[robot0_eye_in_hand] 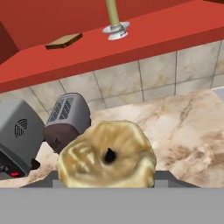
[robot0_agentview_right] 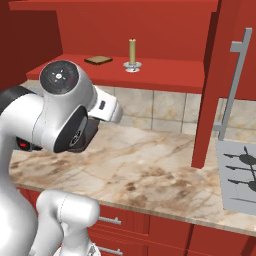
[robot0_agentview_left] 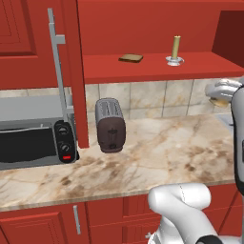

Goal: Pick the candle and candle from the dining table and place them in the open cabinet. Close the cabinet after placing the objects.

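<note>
Red cabinet shelf [robot0_agentview_left: 143,69], stick candle [robot0_agentview_left: 176,47], gripper [robot0_eye_in_hand: 107,181] clasping squat candle [robot0_eye_in_hand: 107,157]

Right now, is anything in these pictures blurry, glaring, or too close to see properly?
Hand view: the squat brass-gold candle sits so near the lens that it looms large and soft-edged. Left base view: even lighting, the stick candle crisp on the cabinet shelf. Right base view: faint shadows under the shelf, no glare.

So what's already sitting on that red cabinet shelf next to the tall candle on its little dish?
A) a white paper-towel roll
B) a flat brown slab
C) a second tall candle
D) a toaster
B: on the red shelf a flat brown slab lies to the left of the stick candle, while the toaster stands down on the counter.
</note>
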